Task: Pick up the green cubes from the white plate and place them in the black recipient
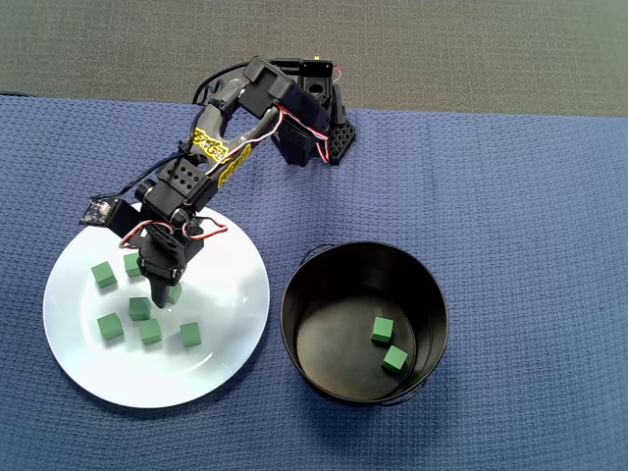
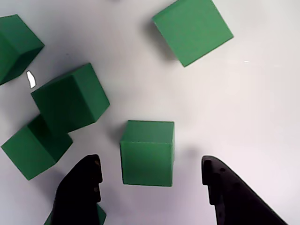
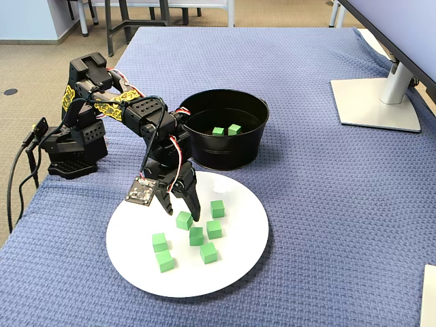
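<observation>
Several green cubes [image 1: 110,327] lie loose on the white plate [image 1: 226,285] at the left of the overhead view. My gripper [image 2: 151,164] hangs low over the plate and is open. One green cube [image 2: 147,152] sits on the plate between the two black fingers [image 2: 84,183], touching neither. In the fixed view that cube [image 3: 183,220] lies just under the gripper [image 3: 182,211]. The black recipient [image 1: 294,285] stands to the right of the plate with two green cubes [image 1: 382,330] on its floor.
The arm's base [image 1: 314,128] stands at the back edge of the blue cloth [image 1: 510,196]. In the fixed view a monitor foot [image 3: 375,102] rests at the far right. Other cubes [image 2: 70,98] crowd close to the left finger in the wrist view.
</observation>
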`<action>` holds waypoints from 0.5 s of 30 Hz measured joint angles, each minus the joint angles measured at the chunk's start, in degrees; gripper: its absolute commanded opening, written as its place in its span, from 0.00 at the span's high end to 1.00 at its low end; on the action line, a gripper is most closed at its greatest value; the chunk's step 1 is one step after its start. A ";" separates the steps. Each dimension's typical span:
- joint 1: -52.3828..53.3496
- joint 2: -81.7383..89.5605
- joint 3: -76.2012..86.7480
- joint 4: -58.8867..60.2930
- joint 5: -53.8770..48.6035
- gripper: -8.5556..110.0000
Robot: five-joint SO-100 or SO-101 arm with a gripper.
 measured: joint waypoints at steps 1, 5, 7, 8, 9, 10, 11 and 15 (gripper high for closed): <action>0.00 -0.26 -0.44 0.00 -0.09 0.76; 0.00 -2.20 -2.20 0.00 -0.18 0.77; 0.00 -2.90 -2.99 0.00 -0.18 0.77; 0.00 -3.16 -3.34 0.00 -0.18 0.77; 0.00 -3.43 -3.52 0.00 -0.18 0.78; 0.00 -3.78 -3.78 0.00 -0.18 0.78; 0.00 -4.04 -3.87 0.00 -0.35 0.79; -0.09 -4.66 -3.87 0.00 -1.41 0.81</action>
